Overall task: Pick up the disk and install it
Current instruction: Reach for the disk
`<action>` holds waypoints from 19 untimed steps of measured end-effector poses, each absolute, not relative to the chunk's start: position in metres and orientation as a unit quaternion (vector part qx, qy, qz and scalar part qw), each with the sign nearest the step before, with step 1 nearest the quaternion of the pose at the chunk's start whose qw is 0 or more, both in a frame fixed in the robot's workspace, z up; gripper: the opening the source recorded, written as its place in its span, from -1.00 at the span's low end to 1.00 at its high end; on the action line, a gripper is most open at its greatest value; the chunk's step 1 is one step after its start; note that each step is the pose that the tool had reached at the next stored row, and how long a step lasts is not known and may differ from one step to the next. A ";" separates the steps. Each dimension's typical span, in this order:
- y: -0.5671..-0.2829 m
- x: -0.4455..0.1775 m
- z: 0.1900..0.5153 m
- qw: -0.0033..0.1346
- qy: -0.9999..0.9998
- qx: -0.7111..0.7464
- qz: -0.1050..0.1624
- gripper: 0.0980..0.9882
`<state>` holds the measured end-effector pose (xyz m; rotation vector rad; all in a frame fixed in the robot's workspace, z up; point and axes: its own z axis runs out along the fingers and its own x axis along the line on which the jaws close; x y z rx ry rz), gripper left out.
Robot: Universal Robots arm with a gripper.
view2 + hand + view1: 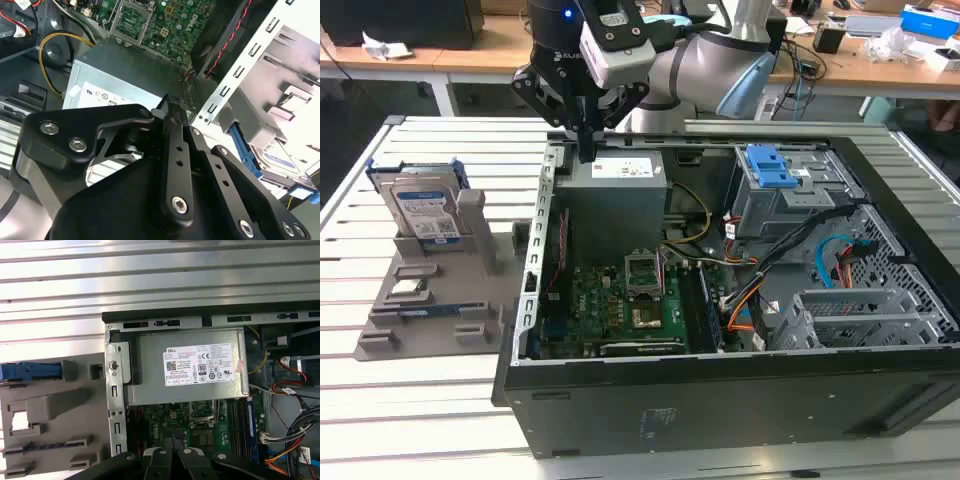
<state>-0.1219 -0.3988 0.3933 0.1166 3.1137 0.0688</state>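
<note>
The disk (423, 209), a silver drive with a blue-and-white label and a blue frame, stands upright in a grey holder (440, 300) on the exterior view's left, outside the computer case. Its blue frame also shows in both wrist views (30, 371) (243, 154). My gripper (588, 150) hangs fingers-down over the case's back corner, above the grey power supply (620, 180), to the exterior view's right of the disk and apart from it. Its black fingers (172, 107) are pressed together with nothing between them, as the first wrist view (172, 455) also shows.
The open computer case (720, 400) lies on a slatted metal table (380, 420). Inside are the green motherboard (620, 300), loose cables (790, 250) and a grey cage with a blue latch (775, 170). The grey holder also carries small parts (410, 290).
</note>
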 end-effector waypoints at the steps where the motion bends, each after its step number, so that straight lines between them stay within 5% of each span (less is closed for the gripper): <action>1: -0.399 -0.124 0.393 0.013 0.999 0.037 0.022 -0.98; 19: -0.399 -0.151 0.393 0.013 0.999 0.037 0.022 -0.98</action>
